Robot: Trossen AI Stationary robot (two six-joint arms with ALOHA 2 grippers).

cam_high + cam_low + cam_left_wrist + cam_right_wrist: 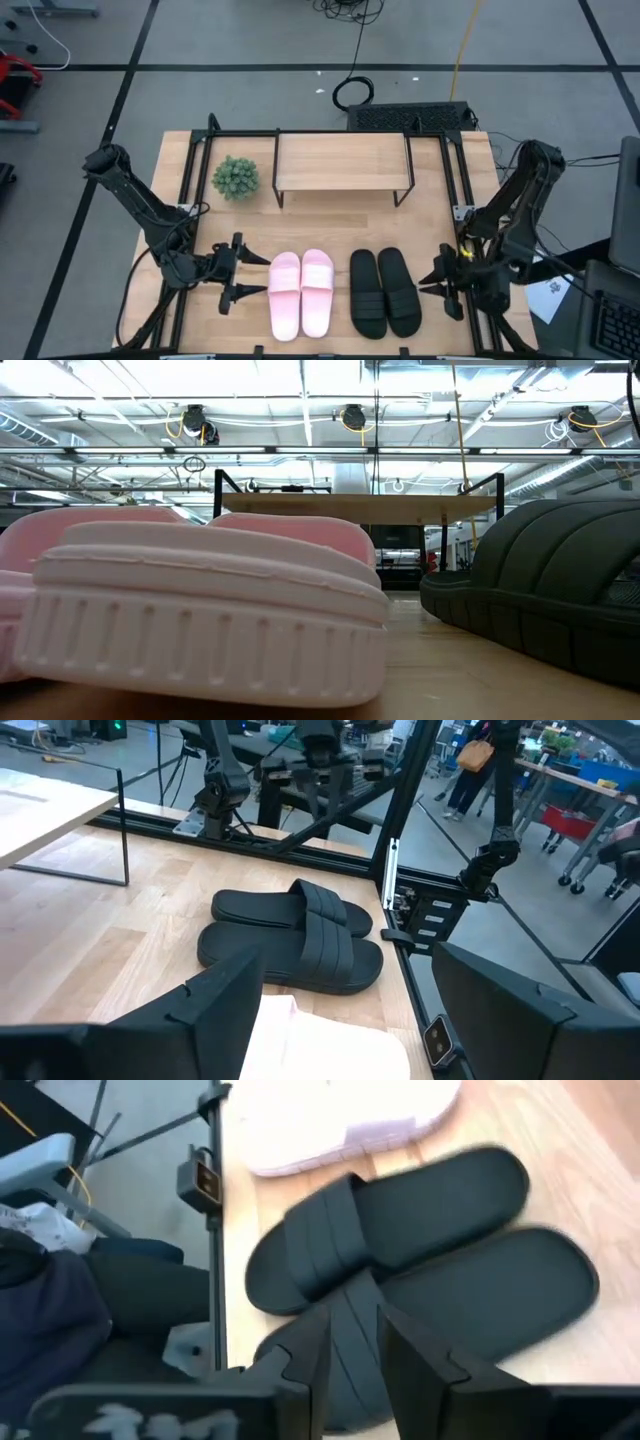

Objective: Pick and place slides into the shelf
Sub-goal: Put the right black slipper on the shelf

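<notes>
Lying side by side on the counter (200, 170): pink slides (301, 292) and black slides (383, 291), well short of the shelf (343, 161). Left tool (243, 272) spread wide just beside the pink pair, empty. Right tool (447, 281) narrowly parted beside the black pair, gripping nothing. Advised: approach low, close squarely across one strap before lifting.

1. A robotics lab or industrial workshop; open ceiling (300, 420) with exposed beams, pipes and strip lights
2. Grey floor (250, 40) with black tape lines; loose cables (352, 92)
3. Workbenches and carts (575, 830) behind; a person (470, 765) stands there
</notes>
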